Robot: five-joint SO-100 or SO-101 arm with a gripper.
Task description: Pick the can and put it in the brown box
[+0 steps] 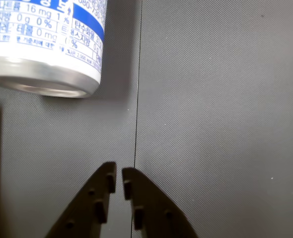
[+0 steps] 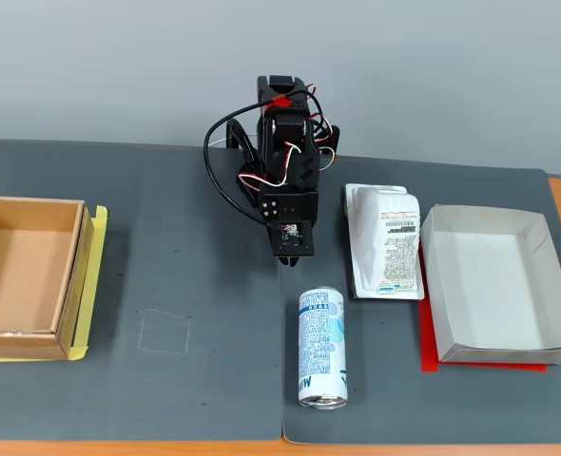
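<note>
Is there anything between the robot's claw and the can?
No. In the fixed view only bare dark grey mat separates the black gripper from the white-and-blue slim drink can lying down.

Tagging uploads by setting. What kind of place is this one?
Most likely a tabletop robot test bench, not a home or a shop. A dark grey mat covers the table below a bare wall, and the can, brown box and white tray look staged around the arm.

Black arm [image 2: 282,142] folded compact, upright at rear of mat, red and white wires looping around it. Gripper [image 1: 119,174] points down at mat, fingertips nearly touching, narrow gap, holding nothing.
</note>
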